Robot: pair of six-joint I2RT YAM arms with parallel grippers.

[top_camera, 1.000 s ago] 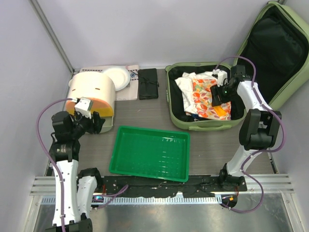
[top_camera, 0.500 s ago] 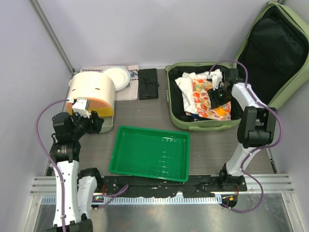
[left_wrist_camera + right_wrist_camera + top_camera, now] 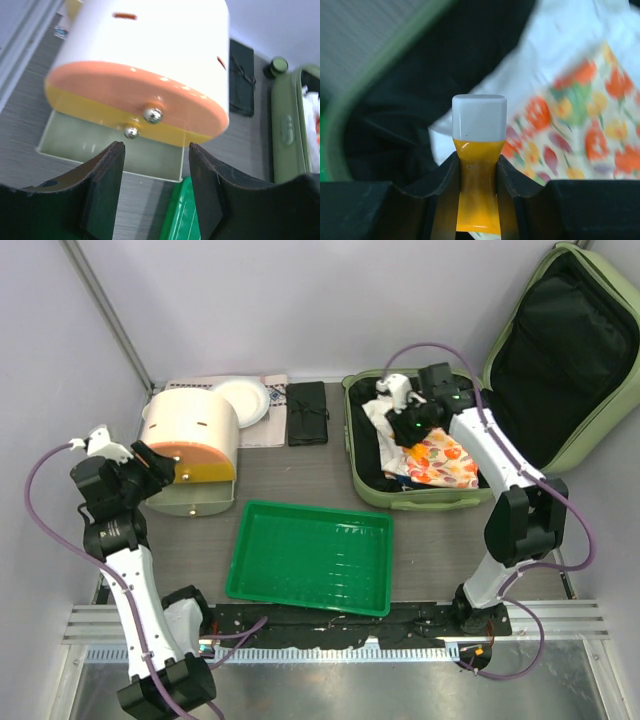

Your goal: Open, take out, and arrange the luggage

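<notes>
The pale green luggage (image 3: 425, 502) lies open at the back right, its black-lined lid (image 3: 560, 350) leaning on the wall. Inside are a floral cloth (image 3: 445, 460) and a white cloth (image 3: 378, 415). My right gripper (image 3: 405, 428) hangs over the left half of the luggage, shut on an orange tube with a white cap (image 3: 479, 165); its fingers (image 3: 445, 180) pinch the tube's body. My left gripper (image 3: 150, 462) is open and empty, just left of the cream-and-orange round container (image 3: 190, 430); its fingers (image 3: 107, 190) frame the container's front knobs (image 3: 152, 115).
A bright green tray (image 3: 310, 555) lies front centre, its corner in the left wrist view (image 3: 182, 220). A black pouch (image 3: 307, 412), a white plate (image 3: 243, 400) and a patterned cloth (image 3: 275, 390) lie to the right of the container. Walls close in on both sides.
My right gripper has lifted the orange tube and carried it from the right side of the luggage to the left. My left arm has pulled back and to the left of the container.
</notes>
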